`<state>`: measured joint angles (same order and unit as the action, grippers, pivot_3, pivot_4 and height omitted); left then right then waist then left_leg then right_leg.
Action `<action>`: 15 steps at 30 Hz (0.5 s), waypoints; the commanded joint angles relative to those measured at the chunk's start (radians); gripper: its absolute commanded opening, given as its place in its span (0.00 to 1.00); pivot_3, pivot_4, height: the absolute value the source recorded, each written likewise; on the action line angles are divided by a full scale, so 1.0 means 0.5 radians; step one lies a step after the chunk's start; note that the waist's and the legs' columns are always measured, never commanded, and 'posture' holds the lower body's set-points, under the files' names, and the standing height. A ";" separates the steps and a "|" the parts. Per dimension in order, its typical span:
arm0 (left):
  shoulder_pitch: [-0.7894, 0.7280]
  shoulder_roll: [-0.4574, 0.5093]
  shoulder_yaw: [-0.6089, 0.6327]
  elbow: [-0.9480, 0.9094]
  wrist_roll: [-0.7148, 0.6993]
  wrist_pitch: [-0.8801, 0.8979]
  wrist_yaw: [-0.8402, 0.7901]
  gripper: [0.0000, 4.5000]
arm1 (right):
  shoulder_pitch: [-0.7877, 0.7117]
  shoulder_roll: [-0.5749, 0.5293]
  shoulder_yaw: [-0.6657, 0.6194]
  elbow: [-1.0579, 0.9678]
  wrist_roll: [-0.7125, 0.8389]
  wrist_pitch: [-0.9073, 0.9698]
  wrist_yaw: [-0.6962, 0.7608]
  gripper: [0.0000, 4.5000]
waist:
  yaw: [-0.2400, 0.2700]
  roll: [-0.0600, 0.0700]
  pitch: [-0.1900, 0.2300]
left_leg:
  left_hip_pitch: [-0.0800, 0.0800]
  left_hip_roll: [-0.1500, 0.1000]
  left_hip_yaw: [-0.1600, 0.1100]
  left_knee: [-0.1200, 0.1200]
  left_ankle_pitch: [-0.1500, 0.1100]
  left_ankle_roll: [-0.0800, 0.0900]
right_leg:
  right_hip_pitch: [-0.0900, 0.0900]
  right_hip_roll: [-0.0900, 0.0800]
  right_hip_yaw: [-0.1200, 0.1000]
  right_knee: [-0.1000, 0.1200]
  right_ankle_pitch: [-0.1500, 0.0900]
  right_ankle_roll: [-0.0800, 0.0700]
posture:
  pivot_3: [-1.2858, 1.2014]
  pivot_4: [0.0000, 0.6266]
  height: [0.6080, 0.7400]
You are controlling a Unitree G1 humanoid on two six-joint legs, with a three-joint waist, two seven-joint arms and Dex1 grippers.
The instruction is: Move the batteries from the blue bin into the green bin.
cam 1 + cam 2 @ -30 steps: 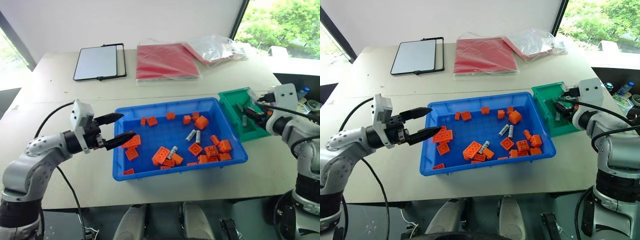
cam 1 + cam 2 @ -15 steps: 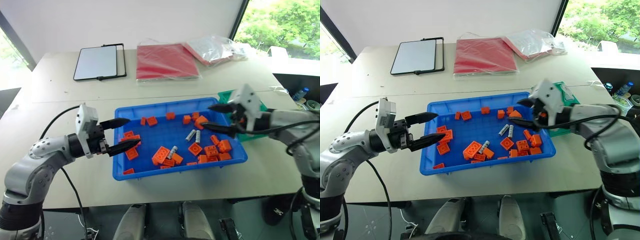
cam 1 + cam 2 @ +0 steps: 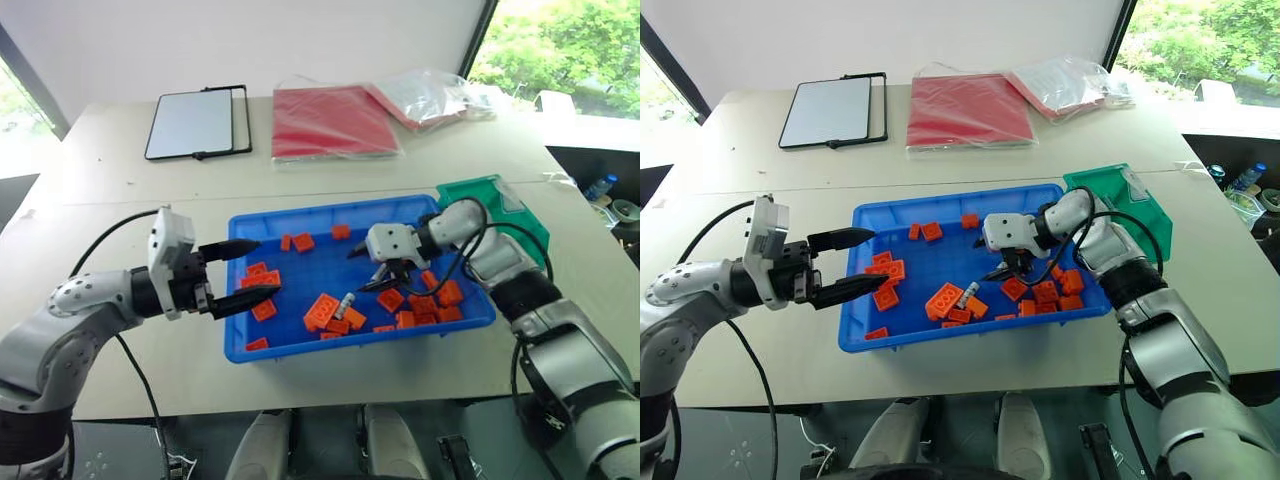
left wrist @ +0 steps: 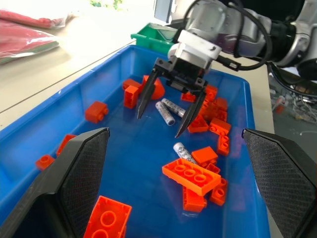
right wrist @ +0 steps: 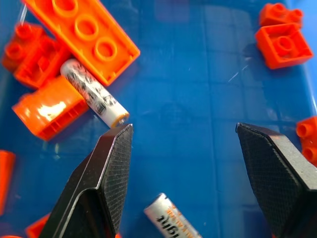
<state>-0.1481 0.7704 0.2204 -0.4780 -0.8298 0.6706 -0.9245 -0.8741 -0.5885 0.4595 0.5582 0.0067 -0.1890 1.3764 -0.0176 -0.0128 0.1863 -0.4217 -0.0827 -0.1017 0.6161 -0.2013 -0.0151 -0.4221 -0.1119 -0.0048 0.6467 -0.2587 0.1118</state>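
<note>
3 batteries (image 4: 165, 113) are lying flat inside the blue bin (image 3: 300, 345), among roughly 20 orange bricks (image 3: 322, 309). 2 of them are sitting side by side near the bin's middle, their long axes running roughly from the bin's near wall toward its far wall; in the left wrist view they are lying between and just behind the right gripper's (image 4: 165, 116) black tips. The 3rd battery (image 3: 346, 300) is lying nearer the bin's near wall, touching a long orange brick, its long axis tilted the same general way. The green bin (image 3: 1118, 196) is standing just beside the blue bin's right end; what it is holding cannot be told. The right gripper is hanging inside the blue bin, pointing down, jaws spread wide and gripping nothing. The right wrist view shows the printed labels on 2 batteries, which the head views do not. The left gripper (image 3: 248, 272) is hovering at the blue bin's left wall, jaws also wide apart and empty. Beyond the blue bin 1 tablet (image 3: 196, 124), 1 red folder (image 3: 332, 122) and 1 clear plastic bag (image 3: 430, 94) are lying on the table (image 3: 110, 180).
</note>
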 commanded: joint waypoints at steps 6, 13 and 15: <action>0.043 0.041 0.129 -0.074 -0.017 -0.046 0.038 1.00 | 0.005 0.085 -0.014 0.151 -0.029 -0.384 0.217 0.75 | 0.000 0.000 0.000 | 0.001 0.000 -0.001 0.000 0.001 -0.001 | 0.000 0.001 0.000 0.001 0.000 -0.001 | 0.52 0.24 0.93; 0.048 0.035 0.139 -0.087 -0.036 -0.039 0.060 1.00 | 0.088 0.129 -0.016 0.099 -0.013 -0.360 0.277 0.75 | 0.002 0.000 0.000 | 0.013 0.000 -0.002 -0.001 0.000 -0.002 | 0.011 0.001 0.000 0.001 0.000 -0.001 | 0.52 0.24 0.93; 0.045 0.035 0.131 -0.086 -0.041 -0.037 0.059 1.00 | 0.113 0.158 -0.011 0.066 -0.006 -0.339 0.287 0.75 | 0.000 0.000 0.000 | 0.024 0.000 -0.002 -0.005 0.000 -0.002 | 0.022 0.001 0.000 -0.002 0.000 -0.002 | 0.52 0.24 0.93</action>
<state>-0.1213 0.7816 0.2581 -0.4930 -0.8368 0.6641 -0.8940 -0.8346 -0.5252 0.4440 0.6184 0.0052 -0.3678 1.5056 -0.0175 -0.0128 0.1863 -0.4080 -0.0823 -0.1028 0.6131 -0.2016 -0.0158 -0.4096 -0.1114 -0.0047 0.6454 -0.2588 0.1108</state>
